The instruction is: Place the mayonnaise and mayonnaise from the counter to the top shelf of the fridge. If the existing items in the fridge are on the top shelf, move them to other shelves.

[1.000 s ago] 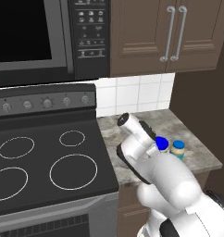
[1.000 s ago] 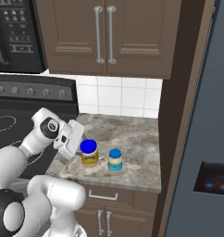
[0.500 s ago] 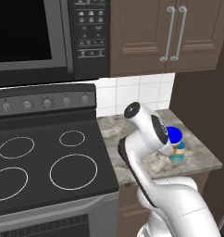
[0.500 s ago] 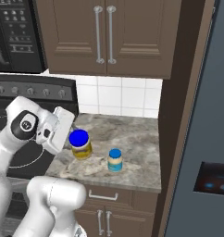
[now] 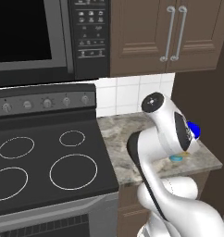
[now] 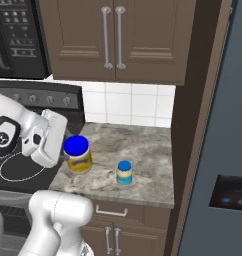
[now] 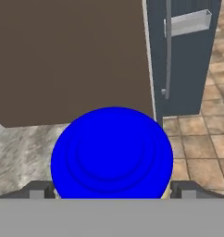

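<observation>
The gripper held the larger mayonnaise jar, its two fingertips set wide on either side of the blue lid, which lay right between them in the hand view. The jaws stood as wide as the jar made them, so this read as a grip around a broad thing, not an empty spread hand. In the right base view the jar hung tilted just above the left front part of the counter, apparently lifted clear of the stone, though whether its base had left the slab fully was hard to tell. The tilt followed from the hand gripping it from above and swinging upward.

The smaller jar stood upright near the counter's front edge, just beside the lifted one and apart from it, waiting its turn. The fridge rose past the counter's right end, door shut as far as could be seen, so the carry probably needed the door opened first.
</observation>
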